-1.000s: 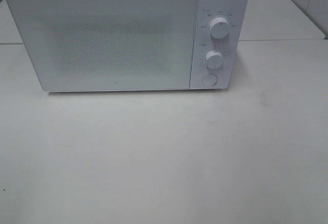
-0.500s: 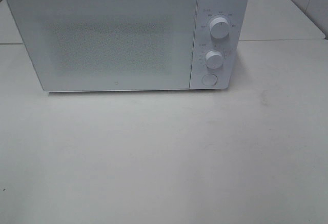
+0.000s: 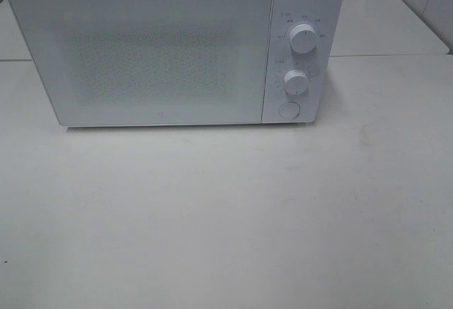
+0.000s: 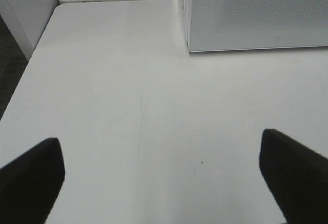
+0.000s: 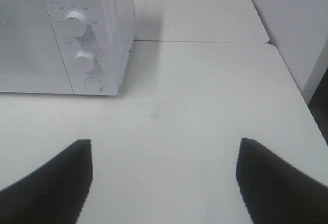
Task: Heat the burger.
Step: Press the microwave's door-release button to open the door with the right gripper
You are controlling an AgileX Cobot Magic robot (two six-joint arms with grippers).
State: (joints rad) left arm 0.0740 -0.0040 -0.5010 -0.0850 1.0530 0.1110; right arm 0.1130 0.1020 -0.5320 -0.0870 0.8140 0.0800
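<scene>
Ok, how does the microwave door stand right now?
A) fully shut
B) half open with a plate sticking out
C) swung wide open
A: the door lies flush with the knob panel, with no gap along its edge in the high view.

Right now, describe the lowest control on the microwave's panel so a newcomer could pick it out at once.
The white microwave stands at the back of the white table. On the panel at its right end, the upper knob sits above the lower knob, and the round button lies below both. Unlike them, it is flat, with no pointer line or marks around it.
</scene>
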